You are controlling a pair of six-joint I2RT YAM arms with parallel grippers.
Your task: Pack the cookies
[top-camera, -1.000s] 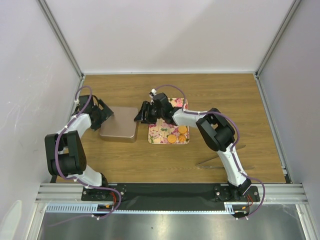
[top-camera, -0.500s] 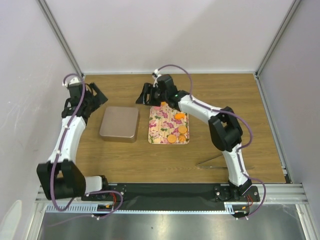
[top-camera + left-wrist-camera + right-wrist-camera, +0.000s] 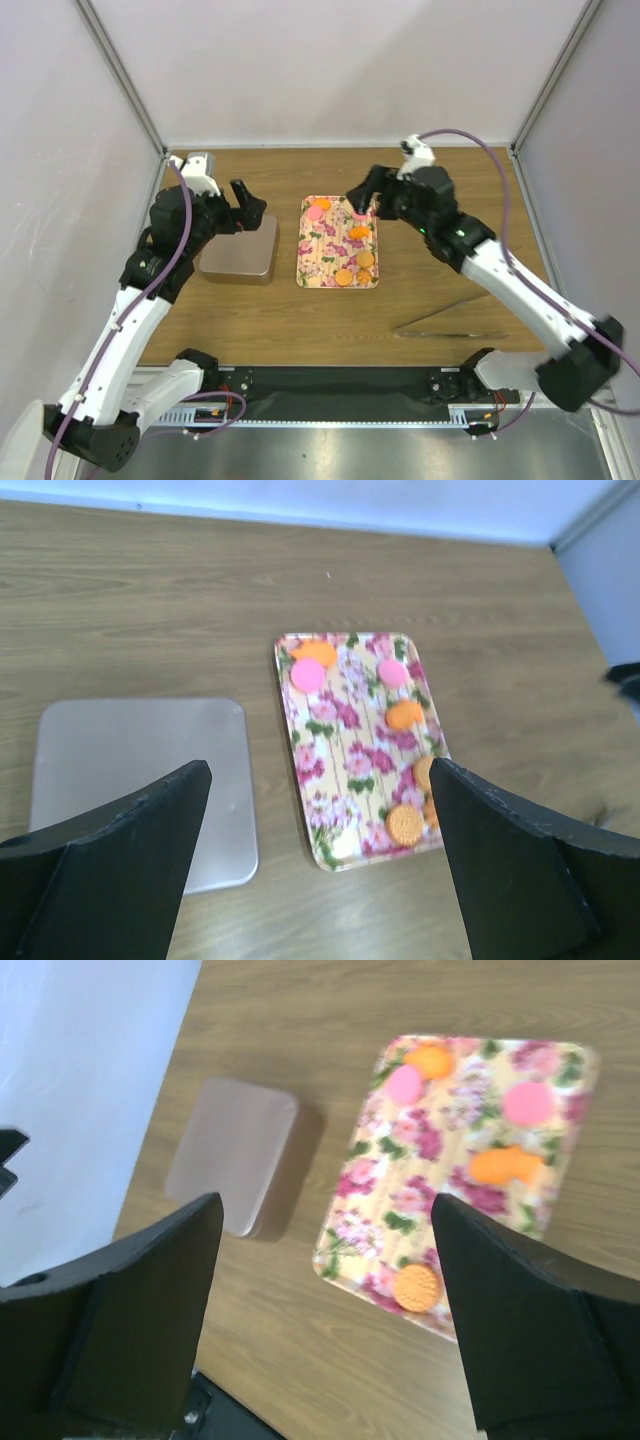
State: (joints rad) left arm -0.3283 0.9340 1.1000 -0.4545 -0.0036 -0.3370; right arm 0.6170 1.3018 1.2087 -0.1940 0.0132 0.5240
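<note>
Currently both grippers hang above the table, jaws spread and holding nothing: the left gripper (image 3: 250,197) near the grey metal tin (image 3: 240,250), the right gripper (image 3: 364,195) by the far end of the floral tray (image 3: 325,250). The cookies (image 3: 358,232), orange and pink, lie scattered on that tray, just right of the tin.

The cookies (image 3: 505,1164) in view are small flat pieces, orange or pink, all lying flat on the floral tray (image 3: 350,742). At its far left corner, an orange cookie (image 3: 315,652) touches a pink cookie (image 3: 307,674) just nearer. A second pink cookie (image 3: 392,672) lies by the far right corner, with a lone orange cookie (image 3: 404,715) just nearer, along the right edge. The textured orange cookies (image 3: 405,824) cluster at the near right corner, and some seem to overlap.
</note>
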